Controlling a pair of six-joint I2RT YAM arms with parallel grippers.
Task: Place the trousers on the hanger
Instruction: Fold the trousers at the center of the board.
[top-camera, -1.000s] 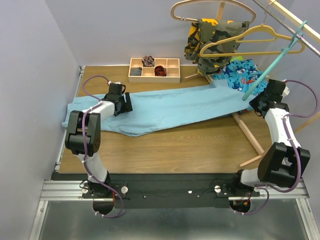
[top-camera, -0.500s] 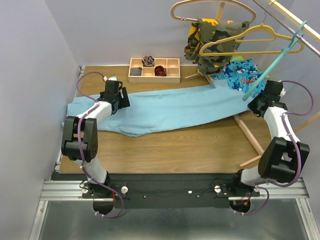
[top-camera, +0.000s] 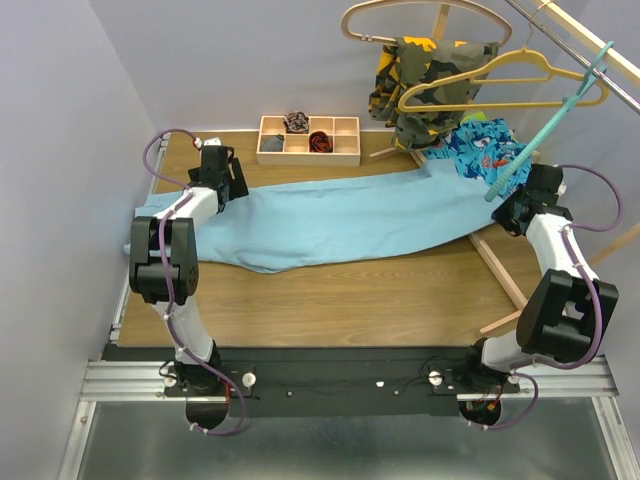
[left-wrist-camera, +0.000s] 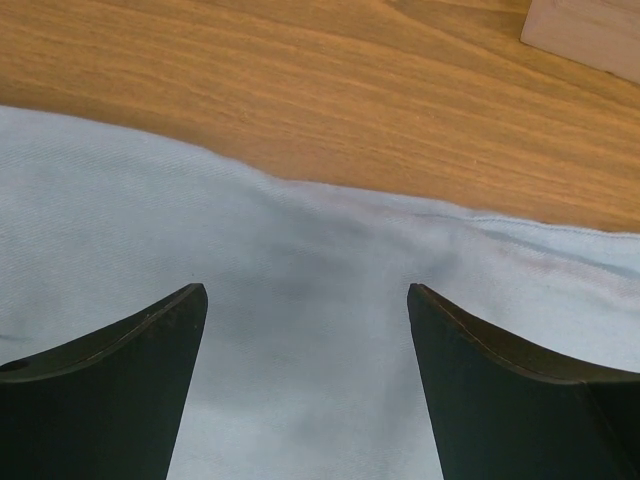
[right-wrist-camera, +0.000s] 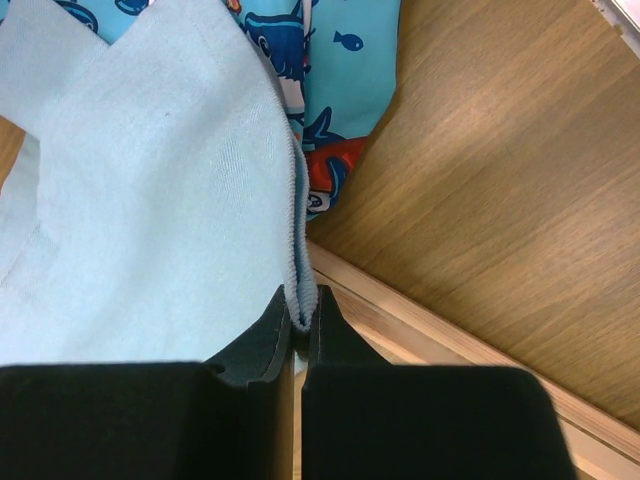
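Observation:
The light sky-blue trousers lie stretched across the table from left to right. My left gripper is open over their far left edge; in the left wrist view its jaws stand wide apart above the cloth, holding nothing. My right gripper is shut on the trousers' ribbed waistband at the right end. The teal hanger hangs slanted from the rail at the right, just above my right gripper.
A wooden divided tray with small items stands at the back. A camouflage garment and a yellow hanger hang on the wooden rack; a shark-print cloth lies under it. The rack's wooden foot runs by my right arm.
My left gripper has moved back and left along the trousers toward their far left edge. My right gripper has sunk slightly, still holding the waistband.

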